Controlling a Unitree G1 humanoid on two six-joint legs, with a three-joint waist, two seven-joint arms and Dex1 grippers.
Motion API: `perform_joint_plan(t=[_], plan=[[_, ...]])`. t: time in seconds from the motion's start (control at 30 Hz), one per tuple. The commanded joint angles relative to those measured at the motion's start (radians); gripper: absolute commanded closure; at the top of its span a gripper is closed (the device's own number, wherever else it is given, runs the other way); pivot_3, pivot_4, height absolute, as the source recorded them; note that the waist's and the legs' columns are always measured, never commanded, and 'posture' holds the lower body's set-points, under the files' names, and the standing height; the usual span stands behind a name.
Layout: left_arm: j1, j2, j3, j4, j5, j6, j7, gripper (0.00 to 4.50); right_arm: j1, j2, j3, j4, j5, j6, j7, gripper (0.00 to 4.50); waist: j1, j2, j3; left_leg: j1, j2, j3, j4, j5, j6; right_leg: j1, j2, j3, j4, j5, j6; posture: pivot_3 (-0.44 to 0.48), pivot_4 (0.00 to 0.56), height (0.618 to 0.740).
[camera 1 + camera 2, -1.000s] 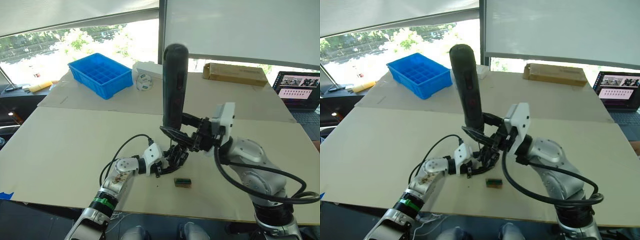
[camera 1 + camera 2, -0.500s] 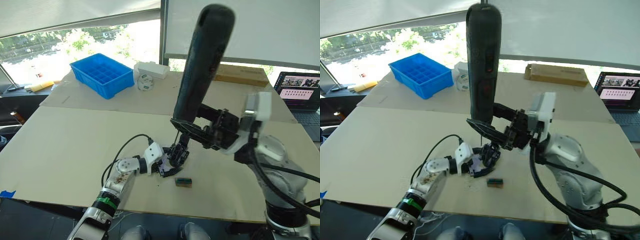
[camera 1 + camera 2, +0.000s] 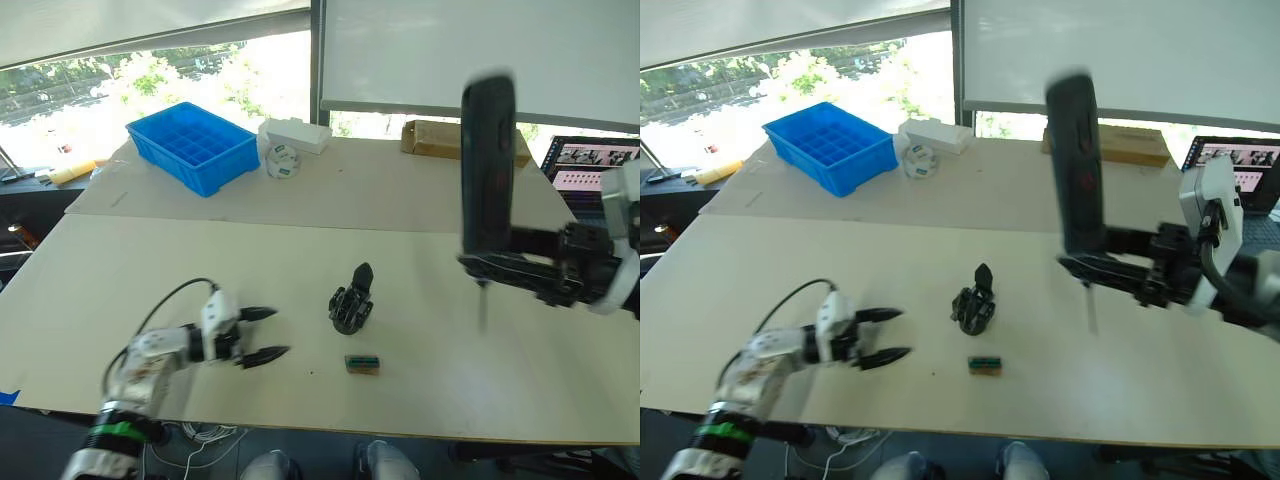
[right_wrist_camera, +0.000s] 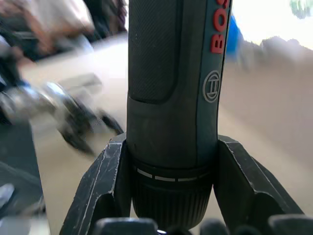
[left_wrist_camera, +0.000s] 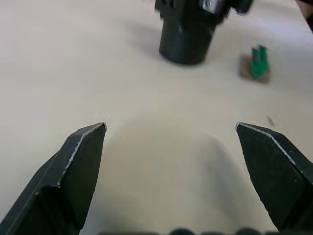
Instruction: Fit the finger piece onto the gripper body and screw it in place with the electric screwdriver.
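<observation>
Gripper body [image 3: 351, 302] upright mid-table, pointed finger up, bare tabletop [image 3: 150, 260] all round — small green-topped block [image 3: 363, 364] just in front. Left gripper [image 3: 262, 334] well to its left, spread wide, empty. Right gripper [image 3: 497, 270] clamped round the upright electric screwdriver [image 3: 487, 170], bit down — off toward the table's right edge.

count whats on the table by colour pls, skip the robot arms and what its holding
black: 1, the gripper body
blue: 1, the tray
white: 2, the box and the small round thing beside it
brown: 1, the cardboard box
green and brown: 1, the small block
total: 6
</observation>
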Motion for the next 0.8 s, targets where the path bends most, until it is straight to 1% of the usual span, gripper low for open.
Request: perform_joint_plan(t=[0.03,0.07,0.1,0.17,0.27,0.37,0.43,0.5,0.6,0.73,0.8], plan=[[0.003,0.035,0.046,-0.007,-0.034,-0.059,-0.080,0.02,0.036,-0.065,0.016,0.086,-0.151,-0.007,0.064,2.58,0.005,0.001,0.001,-0.001,0.000,0.000,0.000,0.000,0.001,0.000,0.000,0.000,-0.001,0.000,0.001,0.000,0.150,0.740],[-0.003,0.044,0.054,-0.010,-0.039,-0.049,-0.083,0.02,0.044,-0.078,0.043,0.122,-0.192,-0.017,0.073,2.58,0.007,0.002,0.001,-0.002,0.000,0.000,0.000,0.000,0.001,0.000,0.000,0.000,-0.002,0.000,0.001,0.000,0.150,0.740],[-0.012,0.052,0.064,-0.006,-0.039,-0.051,-0.085,0.02,0.036,-0.091,0.090,0.172,-0.229,0.015,0.044,2.58,0.009,0.002,0.002,-0.003,0.000,0.000,0.001,0.000,0.001,-0.001,0.000,-0.001,-0.003,0.001,0.002,0.000,0.150,0.740],[-0.030,0.063,0.074,0.004,-0.037,-0.045,-0.089,0.02,0.028,-0.120,0.172,0.237,-0.297,0.037,0.052,2.58,0.010,0.003,0.002,-0.005,-0.001,0.000,0.001,-0.001,0.001,-0.002,0.000,-0.001,-0.004,0.002,0.004,0.000,0.150,0.740],[-0.080,0.071,0.082,0.065,-0.015,-0.061,-0.090,0.02,-0.060,-0.118,0.297,0.320,-0.350,0.106,0.041,2.58,0.006,0.005,0.003,-0.009,-0.001,0.000,0.001,0.000,0.001,-0.005,0.000,-0.001,-0.005,0.003,0.005,0.000,0.150,0.740],[-0.144,0.072,0.088,0.131,0.003,-0.079,-0.082,0.02,-0.109,-0.114,0.424,0.385,-0.429,0.097,0.089,2.58,0.004,0.008,0.006,-0.010,-0.001,0.002,0.002,0.001,0.000,-0.007,0.003,-0.004,-0.004,0.003,0.005,0.000,0.150,0.740],[-0.165,0.074,0.088,0.141,0.004,-0.079,-0.083,0.02,-0.132,-0.107,0.485,0.418,-0.471,0.090,0.116,2.58,0.003,0.009,0.006,-0.011,-0.001,0.003,0.002,0.001,-0.001,-0.007,0.009,-0.006,-0.003,0.003,0.005,0.000,0.150,0.740],[-0.166,0.073,0.086,0.129,0.002,-0.070,-0.085,0.02,-0.163,-0.094,0.530,0.458,-0.517,0.072,0.135,2.58,0.001,0.010,0.007,-0.011,-0.001,0.004,0.001,0.002,-0.002,-0.008,0.011,-0.006,-0.003,0.003,0.006,0.000,0.150,0.740],[-0.133,0.072,0.090,0.063,-0.014,-0.045,-0.078,0.02,-0.208,-0.056,0.574,0.534,-0.584,0.033,0.143,2.58,-0.006,0.010,0.007,-0.011,-0.001,0.004,0.001,0.002,-0.002,-0.008,0.011,-0.006,-0.003,0.003,0.006,0.000,0.150,0.740],[-0.089,0.073,0.112,-0.025,-0.037,0.003,-0.036,0.02,-0.221,-0.024,0.565,0.580,-0.613,0.023,0.168,2.58,-0.011,0.010,0.007,-0.011,-0.001,0.005,0.001,0.002,-0.002,-0.008,0.011,-0.004,-0.003,0.002,0.008,0.000,0.150,0.740],[-0.079,0.077,0.117,-0.046,-0.029,0.041,0.006,0.00,-0.209,-0.028,0.549,0.580,-0.625,0.006,0.179,1.55,-0.010,0.010,0.007,-0.010,-0.001,0.004,0.001,0.002,-0.003,-0.007,0.011,-0.004,-0.003,0.002,0.009,0.000,0.150,0.740]])
